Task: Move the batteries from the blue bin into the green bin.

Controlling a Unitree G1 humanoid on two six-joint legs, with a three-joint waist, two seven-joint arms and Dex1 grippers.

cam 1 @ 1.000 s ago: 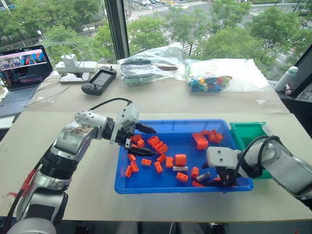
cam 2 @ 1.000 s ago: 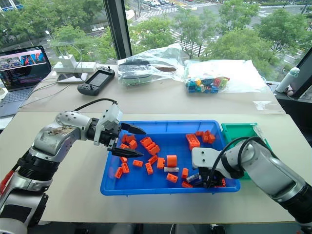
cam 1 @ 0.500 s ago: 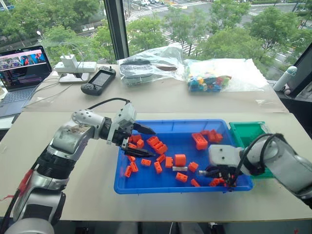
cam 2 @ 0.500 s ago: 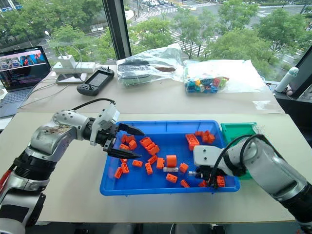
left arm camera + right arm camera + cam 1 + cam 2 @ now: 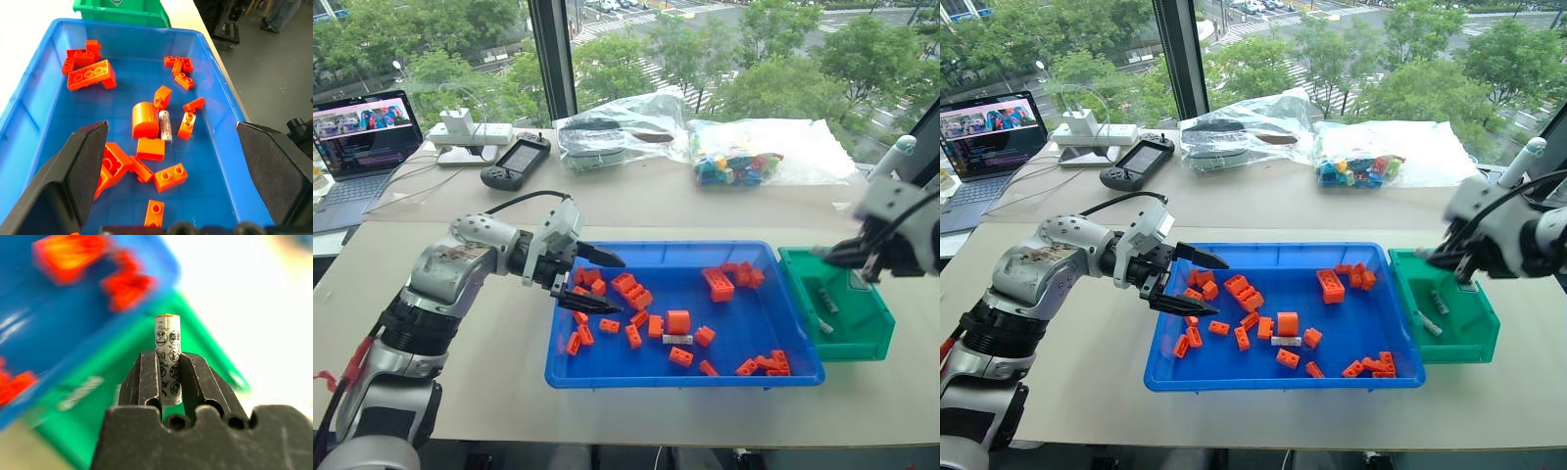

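Right wrist view shows the right gripper (image 5: 167,377) with its two black fingers (image 5: 146,377) nearly closed on a small silver-grey cylindrical battery (image 5: 167,360), which stands upright between them with its printed end poking clear above the tips. In the head views that gripper (image 5: 847,257) hangs over the far rim of the small deep green plastic bin (image 5: 871,338), where two batteries (image 5: 825,299) already lie on the floor.

To finish the drop well, I judge the arm should carry the battery further over the middle of the bin, lower it a little and only then part the fingers, so the cylinder cannot bounce off the rim back into the large shallow blue plastic tray (image 5: 607,370).

One more battery (image 5: 165,126) lies in the tray, just beside a rounded orange toy brick (image 5: 145,119) among the other orange bricks. The left gripper (image 5: 590,282) hovers over the tray's left end, pointing across it, fingers (image 5: 83,156) spread wide and holding nothing. Both bins sit side by side on the table (image 5: 509,411).
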